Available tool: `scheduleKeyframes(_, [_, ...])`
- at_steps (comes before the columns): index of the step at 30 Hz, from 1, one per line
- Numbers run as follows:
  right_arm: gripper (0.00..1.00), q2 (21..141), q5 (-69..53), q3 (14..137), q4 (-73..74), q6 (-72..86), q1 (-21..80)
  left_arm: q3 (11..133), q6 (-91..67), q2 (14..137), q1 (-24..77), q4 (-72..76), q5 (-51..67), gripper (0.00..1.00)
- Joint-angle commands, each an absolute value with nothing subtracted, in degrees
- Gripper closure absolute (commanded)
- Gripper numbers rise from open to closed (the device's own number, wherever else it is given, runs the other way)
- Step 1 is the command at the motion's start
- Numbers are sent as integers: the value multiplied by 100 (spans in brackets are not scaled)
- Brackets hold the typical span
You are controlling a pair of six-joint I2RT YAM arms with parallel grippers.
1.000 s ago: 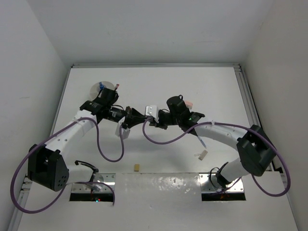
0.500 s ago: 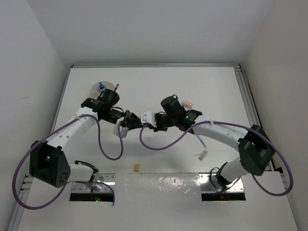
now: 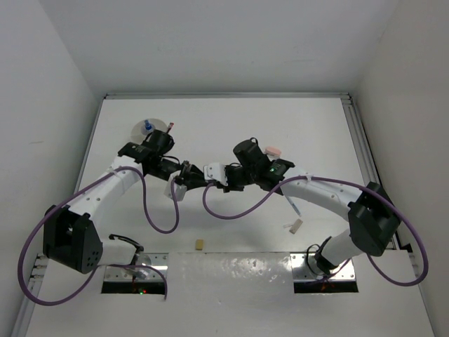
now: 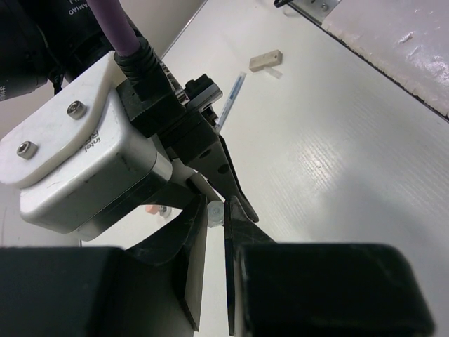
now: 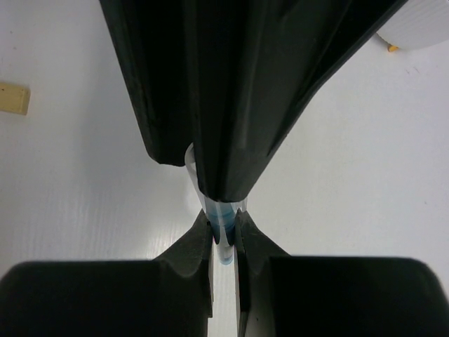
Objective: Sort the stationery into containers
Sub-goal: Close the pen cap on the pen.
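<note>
A translucent blue pen [image 5: 224, 247] is held between both grippers above the middle of the table. My right gripper [image 5: 224, 228] is shut on its blue end. My left gripper [image 4: 216, 210] is shut on the clear other end [image 4: 216, 213], and its black fingers [image 5: 231, 105] fill the right wrist view from above. In the top view the left gripper [image 3: 191, 175] and right gripper [image 3: 205, 177] meet tip to tip. The white bowl [image 3: 140, 133] sits far left and holds a blue-capped bottle [image 3: 147, 126].
A pink eraser [image 3: 274, 151] lies behind the right arm. Another pen [image 3: 291, 203] and a white block [image 3: 295, 226] lie under the right forearm. A tan block [image 3: 200, 244] sits near the front edge and also shows in the right wrist view [image 5: 12, 97].
The right gripper has barely moved and still meets the left gripper, and both still grip the pen. In the last half second almost nothing has moved.
</note>
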State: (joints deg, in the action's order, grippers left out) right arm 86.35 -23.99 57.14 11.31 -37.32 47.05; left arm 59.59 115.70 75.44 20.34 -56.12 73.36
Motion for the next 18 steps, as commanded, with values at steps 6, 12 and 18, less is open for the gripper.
scheduleKeyframes(6, [100,8341,-2742,6277,-519,-3736,4887,5810,12788,7673,2250,-5696,7119,72])
scheduleKeyframes(12, [100,8165,-2567,5915,-536,-3666,4852,5792,12744,7594,2180,-5414,7163,28])
scheduleKeyframes(18, [100,7911,-2514,5494,-940,-3165,4553,5783,12542,7462,2057,-5168,7154,0])
